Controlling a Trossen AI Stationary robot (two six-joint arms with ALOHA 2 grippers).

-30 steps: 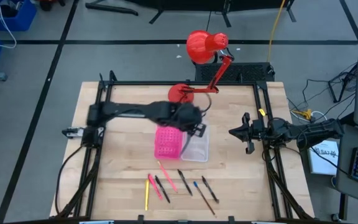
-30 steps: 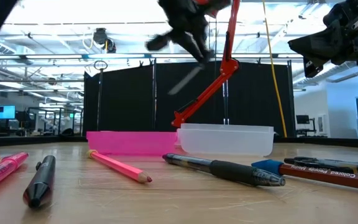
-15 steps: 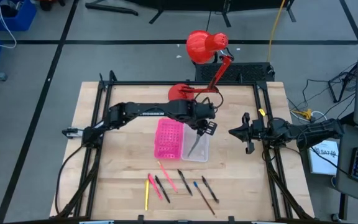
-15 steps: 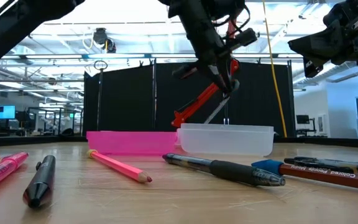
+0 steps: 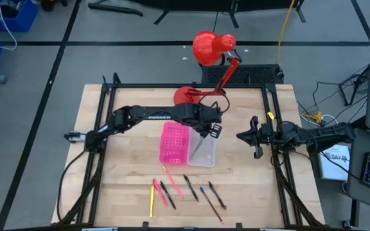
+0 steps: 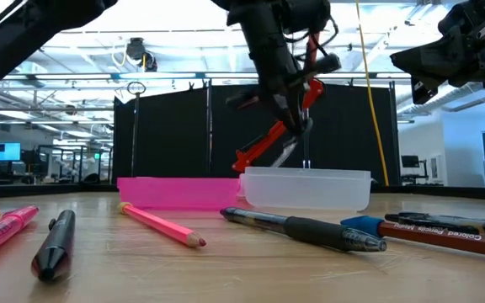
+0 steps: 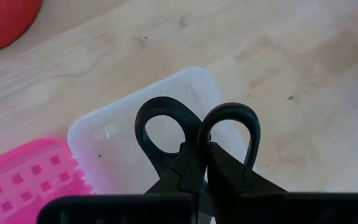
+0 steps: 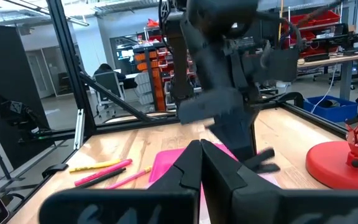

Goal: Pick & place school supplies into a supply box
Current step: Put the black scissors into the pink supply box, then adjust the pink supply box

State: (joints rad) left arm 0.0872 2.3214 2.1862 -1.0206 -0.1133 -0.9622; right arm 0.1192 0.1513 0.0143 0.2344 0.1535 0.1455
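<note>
My left gripper (image 5: pixel 209 131) hovers over the clear tray (image 5: pixel 204 154) of the supply box, shut on the small black-handled scissors (image 7: pixel 166 102). Their silver blades (image 5: pixel 198 149) slant down toward the tray; in the low view the blades (image 6: pixel 286 154) end just above its rim (image 6: pixel 306 173). The hot-pink perforated half (image 5: pixel 175 144) lies joined to the tray's left side. Several pens and pencils (image 5: pixel 185 191) lie on the table near its front edge. My right gripper (image 5: pixel 239 136) is shut and empty, held above the table's right side. My left gripper pinches the scissors between its two fingers where the two black finger loops meet (image 7: pixel 195 138). The fingers come from above, slanting down. The loops stick out past the fingertips; the blades hang slanted below, lifted clear of the table. The gripper hides the rest of the handles.
A red desk lamp (image 5: pixel 212 48) stands with its base (image 5: pixel 188 96) at the table's far edge, just behind the left arm. In the low view a pink pencil (image 6: pixel 162 225) and a black pen (image 6: pixel 310 229) lie in front of the box.
My left gripper has swung a little toward the table's right edge and come down over the clear tray, carrying the scissors. The blades have dropped from well above the box to just over the tray's rim. My right arm has kept still.
</note>
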